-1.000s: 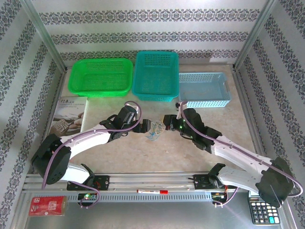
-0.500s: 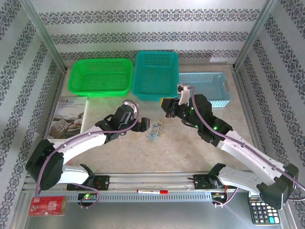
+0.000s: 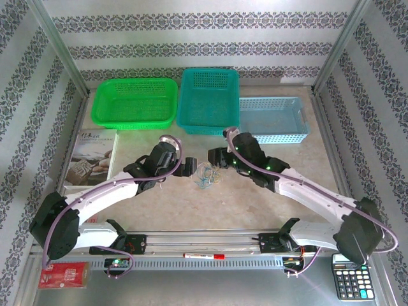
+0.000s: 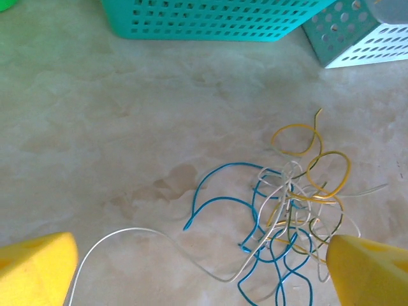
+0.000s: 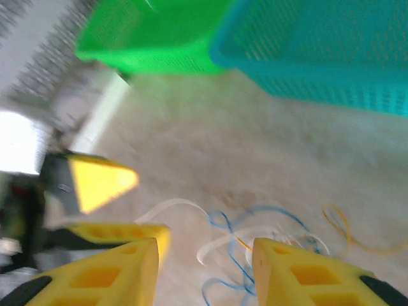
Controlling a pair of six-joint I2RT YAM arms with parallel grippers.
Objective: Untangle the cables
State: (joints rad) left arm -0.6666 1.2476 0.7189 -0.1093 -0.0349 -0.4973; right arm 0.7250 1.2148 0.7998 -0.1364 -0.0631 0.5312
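The cables (image 3: 208,174) lie as a loose tangle of blue, whitish, yellow and dark green wires (image 4: 294,205) on the table between both grippers. My left gripper (image 3: 190,168) sits just left of the tangle, wide open (image 4: 204,280) and holding nothing. One whitish wire (image 4: 159,237) trails from the tangle toward its left fingertip (image 4: 35,271). My right gripper (image 3: 215,159) hovers at the bundle's upper right edge. In the right wrist view it is open (image 5: 204,268), with blue and white loops (image 5: 245,239) lying on the table below the gap, none pinched.
Behind the cables stand a green basket (image 3: 134,102), a teal basket (image 3: 209,101) and a light blue basket (image 3: 273,119). A booklet (image 3: 90,156) lies at the left. A calculator (image 3: 352,282), a red pack (image 3: 62,275) and a marker (image 3: 204,255) sit along the front rail.
The right gripper, shut beside the bundle, lifted toward the baskets, then came back down to the cables and opened. The left arm drew back slightly left and stayed open.
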